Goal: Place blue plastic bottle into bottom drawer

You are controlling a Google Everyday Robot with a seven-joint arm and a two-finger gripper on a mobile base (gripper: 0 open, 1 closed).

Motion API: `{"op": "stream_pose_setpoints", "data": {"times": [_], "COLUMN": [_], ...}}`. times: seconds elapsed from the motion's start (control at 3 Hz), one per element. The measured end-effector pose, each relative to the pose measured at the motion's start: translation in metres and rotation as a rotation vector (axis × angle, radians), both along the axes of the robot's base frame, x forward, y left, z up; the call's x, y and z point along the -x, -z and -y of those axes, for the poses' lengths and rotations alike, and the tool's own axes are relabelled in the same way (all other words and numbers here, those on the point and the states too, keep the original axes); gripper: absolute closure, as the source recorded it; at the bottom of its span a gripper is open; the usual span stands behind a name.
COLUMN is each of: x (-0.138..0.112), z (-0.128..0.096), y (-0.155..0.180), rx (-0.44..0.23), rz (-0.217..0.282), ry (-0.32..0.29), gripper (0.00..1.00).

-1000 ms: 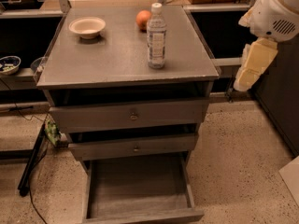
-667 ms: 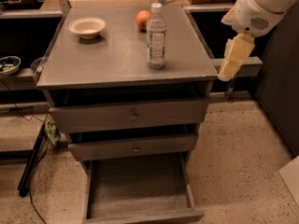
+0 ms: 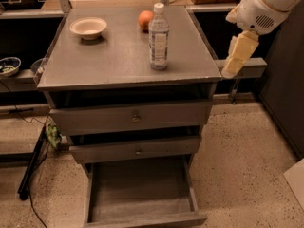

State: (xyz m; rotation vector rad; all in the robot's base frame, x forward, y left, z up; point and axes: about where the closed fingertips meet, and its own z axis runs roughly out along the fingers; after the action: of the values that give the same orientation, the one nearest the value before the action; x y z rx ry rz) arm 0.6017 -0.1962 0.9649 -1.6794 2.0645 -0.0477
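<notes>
The blue plastic bottle (image 3: 158, 38) stands upright on the grey cabinet top (image 3: 109, 61), right of centre, with its white cap on. Far below it, the bottom drawer (image 3: 138, 191) is pulled out and its flat grey floor is bare. My gripper (image 3: 239, 56) hangs from the white arm just off the cabinet's right edge. It is at about the bottle's height, well to the bottle's right, and is not touching it or anything else.
An orange (image 3: 145, 19) sits just behind the bottle and a cream bowl (image 3: 88, 27) at the back left of the top. Two knobbed drawers (image 3: 135, 118) are slightly pulled out above the bottom one. A dark shelf rail (image 3: 247, 65) runs behind the gripper; cables lie on the floor at left.
The arm has swung left toward the cabinet's right edge, bringing the gripper closer to the bottle. The bottle, orange, bowl and drawers have not moved.
</notes>
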Motion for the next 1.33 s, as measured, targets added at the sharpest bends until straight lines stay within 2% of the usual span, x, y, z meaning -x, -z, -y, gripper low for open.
{"op": "stream_pose_setpoints", "data": {"times": [0.67,1.33], "x": [-0.047,-0.068], "z": [-0.022,-0.051], "y": [0.003,0.026], "rx": [-0.143,-0.311], "rz": [0.020,-0.032], "ry": [-0.017,-0.046], "gripper": [0.00,0.00]}}
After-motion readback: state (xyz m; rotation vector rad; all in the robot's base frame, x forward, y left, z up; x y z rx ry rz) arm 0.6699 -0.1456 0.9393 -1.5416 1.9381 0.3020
